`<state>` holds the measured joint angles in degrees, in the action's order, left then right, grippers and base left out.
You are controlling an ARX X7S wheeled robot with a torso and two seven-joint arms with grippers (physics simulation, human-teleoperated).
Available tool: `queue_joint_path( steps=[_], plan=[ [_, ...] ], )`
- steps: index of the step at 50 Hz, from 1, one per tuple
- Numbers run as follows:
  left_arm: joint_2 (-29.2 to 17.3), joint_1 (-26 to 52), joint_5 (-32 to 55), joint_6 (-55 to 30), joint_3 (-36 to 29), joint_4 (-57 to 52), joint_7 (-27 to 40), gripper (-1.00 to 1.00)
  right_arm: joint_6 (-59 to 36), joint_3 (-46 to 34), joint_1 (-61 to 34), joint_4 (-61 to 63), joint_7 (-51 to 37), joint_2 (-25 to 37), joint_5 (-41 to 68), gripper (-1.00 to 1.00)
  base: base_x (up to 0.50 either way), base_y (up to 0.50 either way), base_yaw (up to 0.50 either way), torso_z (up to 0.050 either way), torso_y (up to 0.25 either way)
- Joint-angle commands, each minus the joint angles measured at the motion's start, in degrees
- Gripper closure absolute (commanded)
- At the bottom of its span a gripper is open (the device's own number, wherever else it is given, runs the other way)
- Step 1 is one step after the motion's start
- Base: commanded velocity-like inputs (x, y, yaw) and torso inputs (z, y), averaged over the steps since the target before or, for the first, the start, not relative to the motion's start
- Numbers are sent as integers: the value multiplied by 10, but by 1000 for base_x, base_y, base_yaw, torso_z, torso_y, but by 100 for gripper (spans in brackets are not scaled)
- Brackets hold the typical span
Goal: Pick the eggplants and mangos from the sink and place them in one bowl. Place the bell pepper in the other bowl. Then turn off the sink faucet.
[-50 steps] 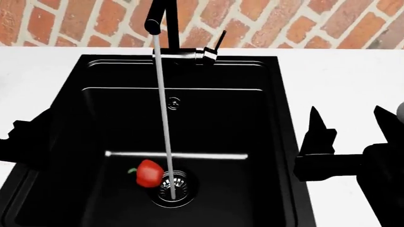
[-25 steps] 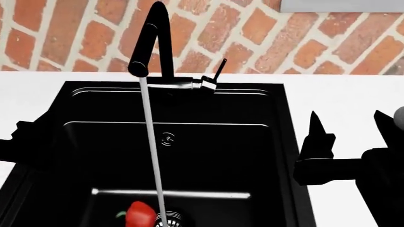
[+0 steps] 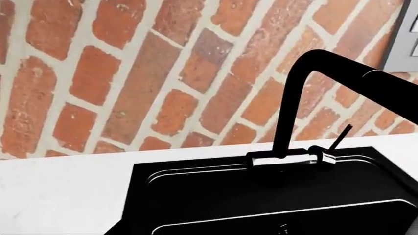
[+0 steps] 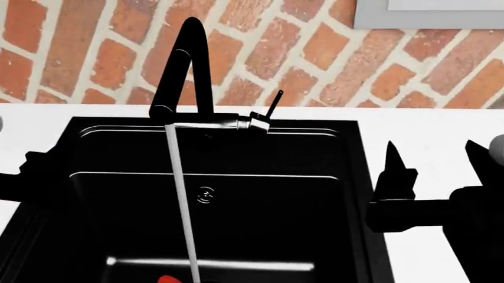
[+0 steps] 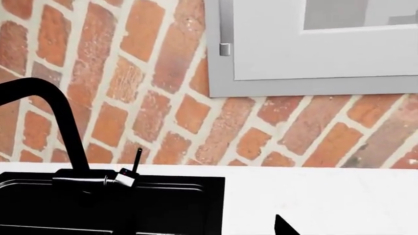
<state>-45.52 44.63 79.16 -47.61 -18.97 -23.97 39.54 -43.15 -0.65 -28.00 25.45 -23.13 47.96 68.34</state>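
A: Where is the bell pepper (image 4: 167, 279)?

B: In the head view only a red sliver of it shows at the bottom edge of the frame, on the floor of the black sink (image 4: 268, 194), just beside the foot of the water stream (image 4: 182, 212).

A: And the end effectors relative to it?

B: The right end effector (image 4: 435, 154) hangs over the white table (image 4: 425, 127) to the right of the sink rim, well apart from the pepper and higher in the frame. Its two dark fingers stand apart with nothing between them. The left end effector (image 4: 32, 177) is only a dark shape at the left edge of the sink, also apart from the pepper; I cannot tell whether its fingers are apart or together.

A: Is the water running?

B: Yes. The stream falls from the spout of the black faucet (image 4: 183, 71) down into the basin. The faucet handle (image 4: 273, 105) is a thin lever tilted up beside the chrome base.

A: What do the wrist cameras give?

B: Both look toward the brick wall (image 3: 130, 73). The left wrist view shows the faucet arch and lever; the right wrist view adds a grey cabinet (image 5: 313, 49) above the wall. Neither shows the pepper.
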Motion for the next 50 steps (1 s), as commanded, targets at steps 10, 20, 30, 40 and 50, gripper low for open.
queue_joint_path(
  steps=[10, 20, 30, 40, 50],
  plan=[
    [65, 48, -2, -21, -43, 89, -20, -100, -5, 5, 3, 1, -2, 2, 12, -100, 0, 0, 0, 0, 0],
    [151, 121, -3, -66, -95, 265, -70, -100, 12, 14, 34, 2, 0, -4, 6, -100, 0, 0, 0, 0, 0],
    [201, 134, -82, -48, -165, 364, -145, -100, 15, 13, 41, -7, 1, -7, 3, -100, 0, 0, 0, 0, 0],
    [228, 142, -117, -37, -193, 413, -151, -100, 18, 4, 39, -20, 6, -16, -5, -100, 0, 0, 0, 0, 0],
    [271, 118, -158, -1, -212, 497, -130, -100, 15, 2, 38, -19, 4, -14, -2, -100, 0, 0, 0, 0, 0]
  ],
)
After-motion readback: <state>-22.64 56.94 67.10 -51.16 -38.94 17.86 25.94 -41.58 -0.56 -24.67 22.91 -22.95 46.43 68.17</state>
